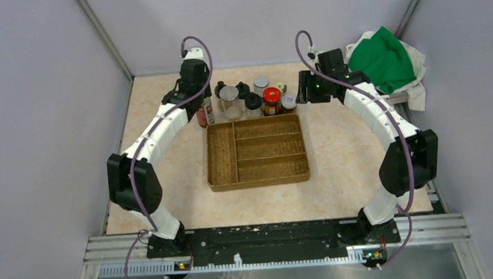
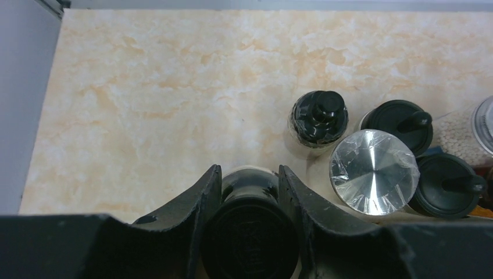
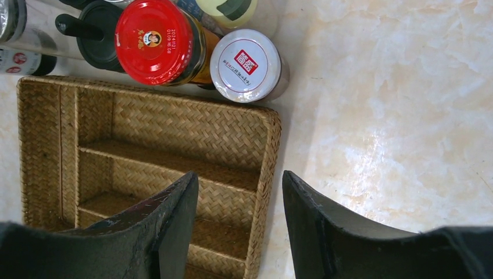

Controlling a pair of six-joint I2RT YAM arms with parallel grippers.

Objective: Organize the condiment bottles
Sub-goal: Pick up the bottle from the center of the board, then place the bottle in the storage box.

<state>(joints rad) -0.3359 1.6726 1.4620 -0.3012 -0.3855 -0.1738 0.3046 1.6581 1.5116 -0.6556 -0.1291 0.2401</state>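
Nearest, mid-table: brown woven divided tray [image 1: 259, 181], four compartments, no bottle in any of them yet. Just beyond its far rim: the condiment bottles, upright and tightly packed on the pale marbled table [image 1: 348, 152]. At the cluster's left end: tall red-and-white-labelled bottle with black cap [image 2: 250, 238], clasped at its upper part by the left gripper [image 2: 250, 171], jaws drawn narrow against both sides of it. Hazards, as judged: a hold high on a smooth round bottle, hence possible slip or swing once lifted. Any drift to the right liable to knock the silver-lidded glass jar [image 2: 374, 171] or the black knob-lidded jar [image 2: 318, 119], both near, with toppling likely to spread along the row. Safest exit apparently straight up. Further along: another black-lidded jar [image 2: 405, 122], then red-lidded jar [image 3: 152, 40] and white-lidded jar [image 3: 247, 64] side by side, just beside the tray's far rim, with yellow-green-lidded jar [image 3: 229, 9] behind them. Right gripper [image 3: 239, 175]: jaws wide, nothing between, poised above the tray's far right corner, near the white-lidded jar but apart from it. Chief obstacle: close packing, little room for fingers in mid-cluster. Farthest, right rear corner: crumpled green and white cloth [image 1: 384, 56], well apart from the work.
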